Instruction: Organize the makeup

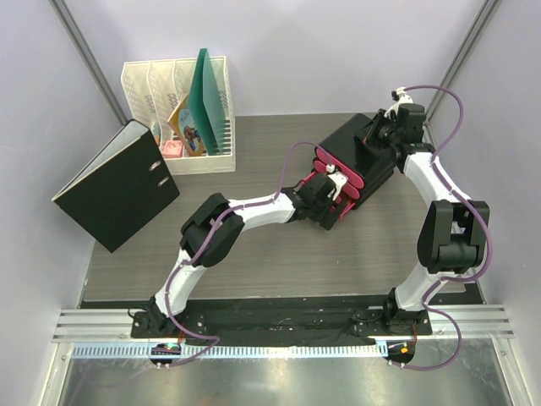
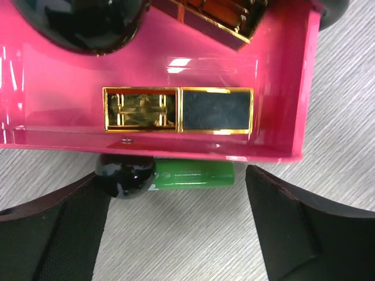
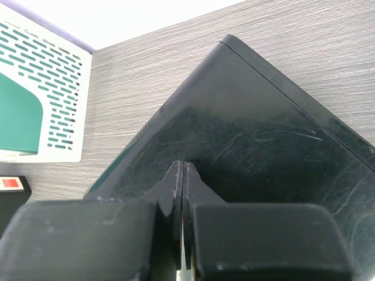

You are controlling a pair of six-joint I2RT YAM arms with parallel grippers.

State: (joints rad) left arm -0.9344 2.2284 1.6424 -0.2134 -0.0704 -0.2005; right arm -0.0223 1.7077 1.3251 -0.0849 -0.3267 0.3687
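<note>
The small green tube (image 2: 196, 175) beside the pink drawer (image 2: 275, 76) looks light, slick, roll-prone; the spread left gripper (image 2: 176, 202) should pinch its middle.

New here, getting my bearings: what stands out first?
The bright pink drawer, open at the black box mid-table, holds gold cases. A green tube lies on the table just outside its front, inside the open left claw. The right claw sits shut over the box.

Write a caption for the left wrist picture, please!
Open left gripper hovers over a small green tube lying beside the pink drawer.
</note>
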